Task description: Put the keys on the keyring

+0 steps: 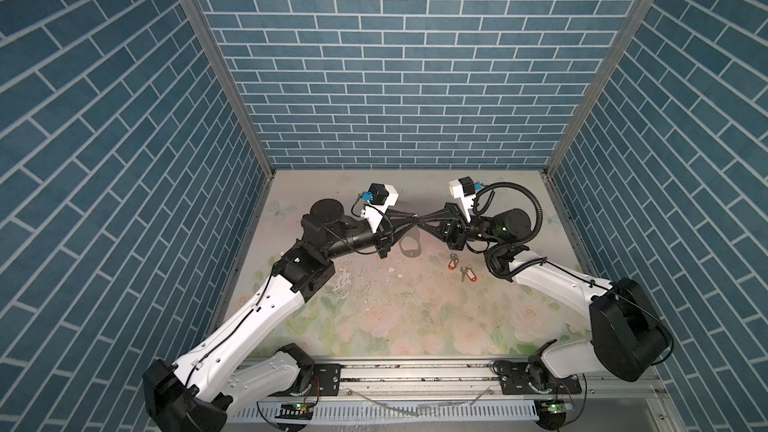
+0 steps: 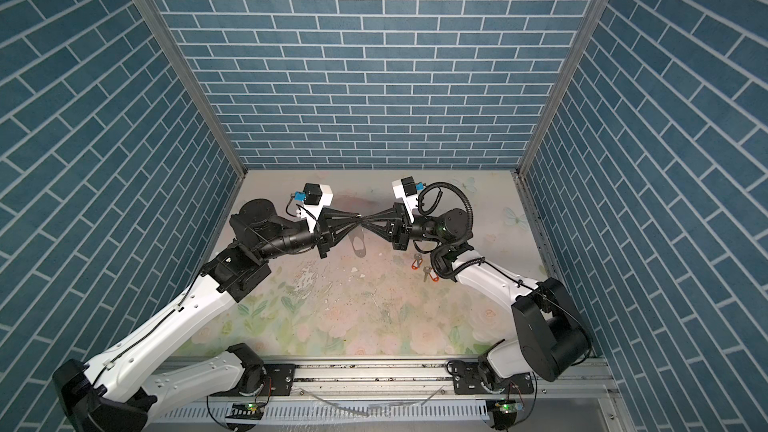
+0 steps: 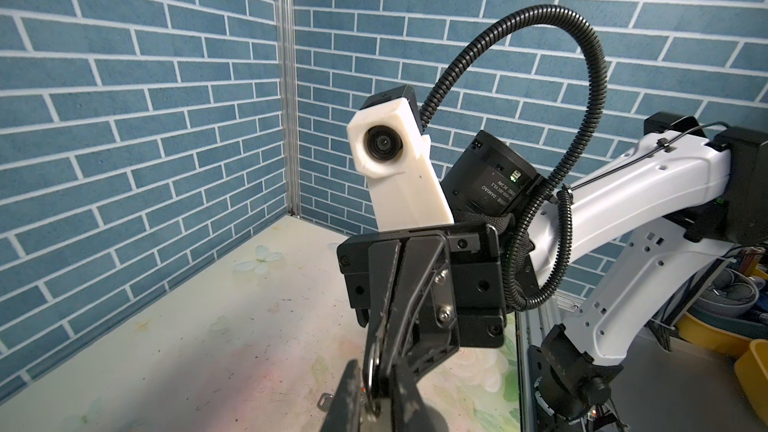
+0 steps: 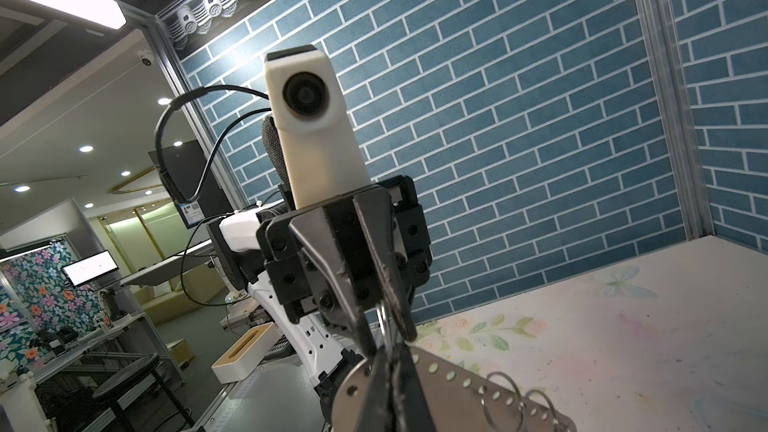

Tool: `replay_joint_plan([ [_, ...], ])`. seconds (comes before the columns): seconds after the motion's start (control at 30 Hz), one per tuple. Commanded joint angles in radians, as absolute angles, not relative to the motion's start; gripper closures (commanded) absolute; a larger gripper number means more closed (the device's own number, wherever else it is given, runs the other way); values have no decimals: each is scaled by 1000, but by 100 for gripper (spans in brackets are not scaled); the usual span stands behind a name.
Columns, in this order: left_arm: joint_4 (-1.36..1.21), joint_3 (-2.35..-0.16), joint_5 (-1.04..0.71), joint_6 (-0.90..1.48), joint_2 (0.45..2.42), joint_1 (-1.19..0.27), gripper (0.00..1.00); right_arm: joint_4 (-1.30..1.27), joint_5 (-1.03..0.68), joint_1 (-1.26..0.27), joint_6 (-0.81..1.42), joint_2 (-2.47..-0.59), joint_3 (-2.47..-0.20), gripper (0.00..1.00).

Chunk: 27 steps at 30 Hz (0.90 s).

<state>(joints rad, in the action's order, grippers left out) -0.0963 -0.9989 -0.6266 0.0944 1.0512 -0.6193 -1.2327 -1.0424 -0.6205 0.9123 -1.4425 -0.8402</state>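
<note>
Both grippers meet in mid-air over the middle of the floral table. My right gripper (image 1: pixel 422 224) (image 4: pixel 390 363) is shut on the end of the keyring (image 4: pixel 457 392), a flat grey strip with a row of holes and silver rings (image 4: pixel 505 392). In both top views the keyring (image 1: pixel 409 248) (image 2: pixel 358 245) hangs as a dark loop under the fingertips. My left gripper (image 1: pixel 415 218) (image 3: pixel 378 384) is pinched in on one silver ring (image 4: pixel 384 322) at that same end. The two keys (image 1: pixel 453 261) (image 1: pixel 467 273) (image 2: pixel 417 261) (image 2: pixel 431 275), with orange-red tags, lie on the table under the right arm.
Blue brick walls (image 1: pixel 395 76) close the table in on three sides. An aluminium rail (image 1: pixel 415 371) with both arm bases runs along the front. A black corrugated cable (image 1: pixel 519 197) loops off the right wrist. The right forearm (image 1: pixel 552 280) hangs just right of the keys.
</note>
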Motion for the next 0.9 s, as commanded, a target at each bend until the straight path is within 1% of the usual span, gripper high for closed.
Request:
replay_joint_plan([
  [0.0,-141,-978,-648,106,1052,-614,88,-1379,-1053,-618,1008,-1463,-858,100],
  [0.13,-157,-966,-661,107,1046,-614,99,-1394,-1048,-618,1030,-1480,-868,100],
  [0.17,-154,-965,-663,105,1043,-614,100,-1392,-1048,-618,1031,-1480,-868,100],
  [0.37,-128,-951,-640,87,1011,-614,100,-1358,-1038,-616,1025,-1484,-872,100],
  [0.47,-16,-992,-591,48,1005,-614,100,-1198,-1027,-616,939,-1467,-870,100],
  [0.5,44,-1017,-567,33,1009,-614,100,-1128,-1016,-617,891,-1449,-866,98],
  [0.6,219,-1101,-496,-10,1031,-614,100,-881,-989,-616,716,-1383,-868,85],
  [0.67,330,-1156,-455,-31,1051,-614,100,-670,-950,-615,570,-1332,-876,82],
  [0.73,426,-1213,-448,-51,1076,-615,100,-518,-924,-615,464,-1282,-879,80],
  [0.87,629,-1347,-506,-101,1164,-614,100,-341,-929,-616,335,-1237,-909,76],
])
